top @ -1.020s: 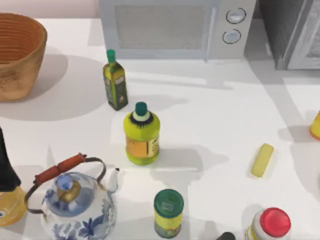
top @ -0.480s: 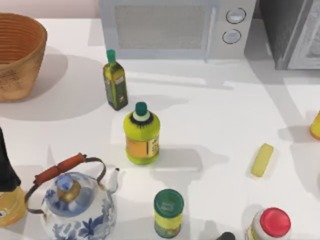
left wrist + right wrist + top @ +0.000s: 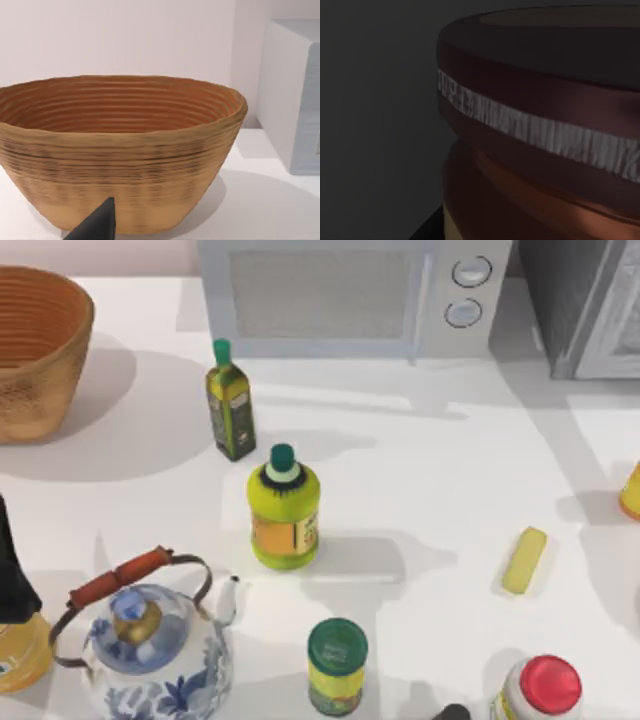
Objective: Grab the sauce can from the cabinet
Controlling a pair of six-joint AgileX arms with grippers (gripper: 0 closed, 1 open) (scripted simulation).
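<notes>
Right wrist view was dim and held, very close, the short wide sauce can with a dark maroon top, a pale ribbed band and a coppery red rim (image 3: 540,150), set against a dark grey wall that I judged to be the inside of the cabinet. At the top view's upper right corner stood that large dark grey speckled cabinet with its pale grey framed door (image 3: 580,300). The right end effector's own fingers could not be made out, so whether they were open or closed on the can I cannot tell. To do the step well, the fingers should straddle the can's body below the rim and close squarely, then draw straight out so the can clears the door frame. The left end effector (image 3: 95,225), a dark tip in the left wrist view, idled before the woven tan basket (image 3: 120,150); its opening was unclear too.
</notes>
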